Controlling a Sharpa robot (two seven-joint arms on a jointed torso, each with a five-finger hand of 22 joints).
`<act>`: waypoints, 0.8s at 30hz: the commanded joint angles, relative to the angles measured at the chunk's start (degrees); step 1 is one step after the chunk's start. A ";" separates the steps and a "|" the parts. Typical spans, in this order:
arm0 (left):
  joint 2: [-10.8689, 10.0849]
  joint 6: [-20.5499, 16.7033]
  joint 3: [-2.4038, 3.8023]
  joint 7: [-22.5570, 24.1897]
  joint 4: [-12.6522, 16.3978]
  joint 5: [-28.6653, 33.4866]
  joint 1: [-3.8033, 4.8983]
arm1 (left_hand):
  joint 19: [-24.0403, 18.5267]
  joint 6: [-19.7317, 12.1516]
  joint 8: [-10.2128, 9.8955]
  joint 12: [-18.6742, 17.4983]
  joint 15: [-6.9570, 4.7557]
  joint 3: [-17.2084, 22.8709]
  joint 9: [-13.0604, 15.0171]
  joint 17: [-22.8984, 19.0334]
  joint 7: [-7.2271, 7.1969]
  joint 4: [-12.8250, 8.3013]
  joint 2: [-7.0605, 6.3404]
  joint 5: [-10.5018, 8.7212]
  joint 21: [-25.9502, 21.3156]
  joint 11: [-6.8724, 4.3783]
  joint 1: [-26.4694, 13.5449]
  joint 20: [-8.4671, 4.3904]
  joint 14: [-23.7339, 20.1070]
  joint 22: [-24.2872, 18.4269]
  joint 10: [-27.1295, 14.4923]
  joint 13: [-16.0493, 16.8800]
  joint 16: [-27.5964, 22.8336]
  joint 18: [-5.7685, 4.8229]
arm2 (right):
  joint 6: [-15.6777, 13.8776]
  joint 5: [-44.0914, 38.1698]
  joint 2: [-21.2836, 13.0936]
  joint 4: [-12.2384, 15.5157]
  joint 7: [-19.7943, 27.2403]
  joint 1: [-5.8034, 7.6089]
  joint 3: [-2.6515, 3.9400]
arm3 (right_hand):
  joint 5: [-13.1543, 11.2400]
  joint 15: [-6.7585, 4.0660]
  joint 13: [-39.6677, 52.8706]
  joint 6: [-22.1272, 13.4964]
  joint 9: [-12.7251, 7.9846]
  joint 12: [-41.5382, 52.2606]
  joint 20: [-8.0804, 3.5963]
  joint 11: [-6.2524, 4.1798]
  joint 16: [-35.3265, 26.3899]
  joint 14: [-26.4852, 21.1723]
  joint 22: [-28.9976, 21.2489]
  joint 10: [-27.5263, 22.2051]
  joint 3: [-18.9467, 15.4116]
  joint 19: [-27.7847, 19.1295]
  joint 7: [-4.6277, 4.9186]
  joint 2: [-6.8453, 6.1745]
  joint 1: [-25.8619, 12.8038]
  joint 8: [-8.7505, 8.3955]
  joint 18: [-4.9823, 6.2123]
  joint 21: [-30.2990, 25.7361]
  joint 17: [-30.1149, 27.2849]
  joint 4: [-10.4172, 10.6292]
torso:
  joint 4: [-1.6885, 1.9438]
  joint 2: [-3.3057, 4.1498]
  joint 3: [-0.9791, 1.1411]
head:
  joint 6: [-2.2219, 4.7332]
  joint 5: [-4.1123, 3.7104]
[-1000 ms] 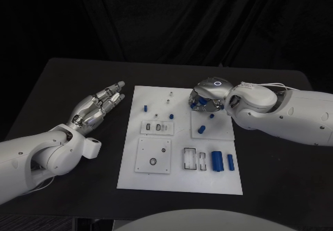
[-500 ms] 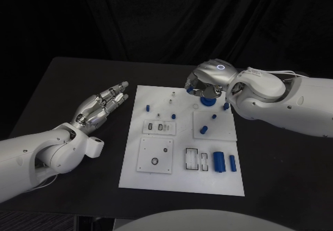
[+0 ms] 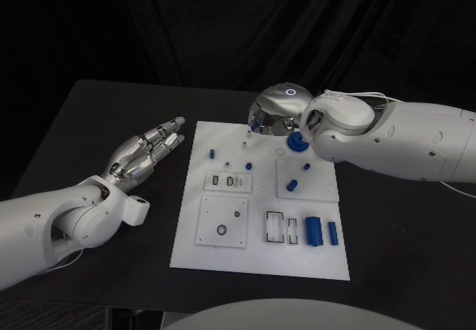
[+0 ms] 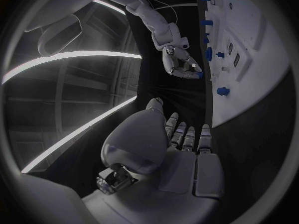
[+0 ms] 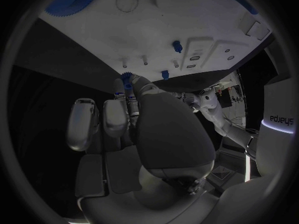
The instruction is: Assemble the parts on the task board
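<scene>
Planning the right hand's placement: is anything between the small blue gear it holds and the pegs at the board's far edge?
Nothing visible. The right hand holds the small blue gear above the task board's far edge, with the bare pegs unobstructed.

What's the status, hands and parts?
Left robot hand open, beside task board. Right robot hand pinching small blue gear over board's far edge. Nothing in the way.

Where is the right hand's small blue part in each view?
Head view: small blue part in the right hand's fingertips, over the task board's far edge.
Left wrist view: in the distant right hand, beside the board.
Right wrist view: at its fingertips, facing the board.
Landmark: task board.
</scene>
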 commanded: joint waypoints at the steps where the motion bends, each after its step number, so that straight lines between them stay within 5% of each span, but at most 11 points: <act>1: 0.07 0.59 0.02 11.53 0.21 -0.13 0.08 | 0.11 -0.12 0.29 -0.24 0.33 0.45 0.09 -0.05 0.51 0.04 -0.01 0.39 -0.08 0.28 0.77 0.52 -0.03 0.00 -0.17 -0.10 -0.21 0.83 | 4.21 1.18 0.85 -1.09 -0.31 -0.25 0.03 | -0.56 0.32 -0.05 -0.16 8.28 -0.69 0.14 0.44 -0.20 0.10 0.15 -0.82 0.58 -0.18 0.64 -0.08 -0.10 -0.59 -1.12 -0.29 0.01 0.08 | 0.04 0.02 0.14 | 0.00 0.16; 8: 0.06 0.46 0.02 11.44 0.34 -0.13 0.08 | 0.14 0.01 0.31 -0.22 0.62 0.67 0.10 -0.04 0.68 -0.03 -0.04 0.69 -0.05 0.31 1.17 0.74 -0.01 0.01 -0.17 -0.09 -0.20 0.79 | 5.38 1.26 2.32 -2.66 -0.61 -0.37 0.04 | -0.93 0.45 -0.04 -0.65 8.45 -1.14 0.30 0.63 -0.17 0.09 0.25 -1.15 0.73 -0.19 0.67 -0.14 -0.22 -0.94 -1.14 -0.29 0.15 0.08 | -0.08 0.06 0.33 | 0.02 0.14; 24: 0.09 0.88 0.00 11.08 0.62 3.31 0.08 | 0.29 0.33 0.36 -0.15 1.14 1.03 0.14 0.03 0.98 -0.08 -0.13 1.16 0.06 0.35 1.83 1.01 0.19 0.06 -0.06 -0.06 -0.12 0.59 | 5.72 1.28 3.74 -4.53 -1.27 -0.51 0.05 | -1.42 0.66 -0.01 -1.39 8.65 -1.82 0.54 0.87 -0.23 -0.04 0.60 -1.78 1.08 -0.14 0.67 -0.18 -0.28 -1.56 -1.20 -0.17 0.17 0.00 | -0.15 -0.03 0.18 | -0.15 0.26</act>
